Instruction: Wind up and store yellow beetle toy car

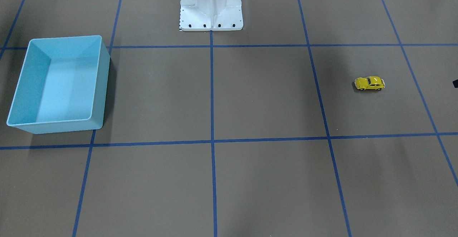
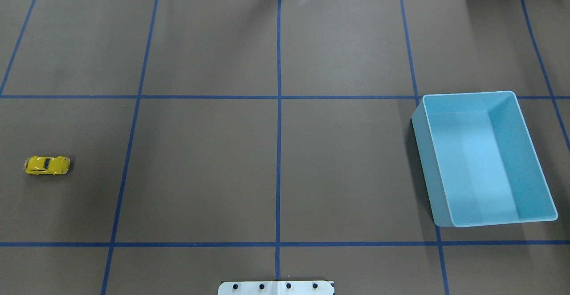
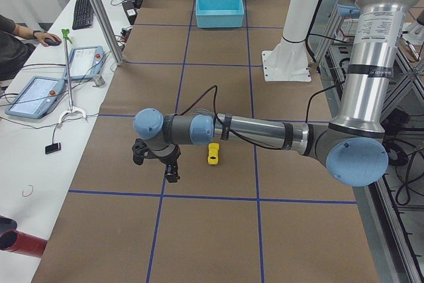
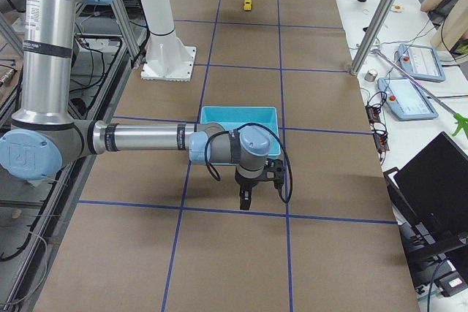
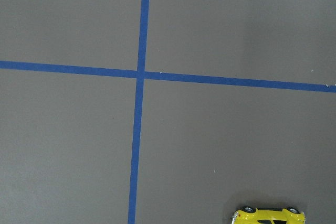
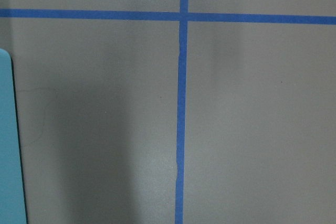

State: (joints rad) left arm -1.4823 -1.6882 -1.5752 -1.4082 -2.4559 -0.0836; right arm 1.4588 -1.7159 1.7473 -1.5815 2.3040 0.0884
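Our left tool (image 3: 156, 164) hovers near the yellow beetle toy car (image 1: 369, 83), ready for pickup; it stands wide open.

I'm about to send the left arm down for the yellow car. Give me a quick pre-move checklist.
1. Small yellow beetle toy car upright on its wheels, nothing touching it: ok.
2. Car centred in the left wrist view: not ok, it sits at the bottom edge.
3. Left tool open: ok.
4. Right tool open or shut: open.
5. Light blue rectangular plastic bin upright and empty: ok.
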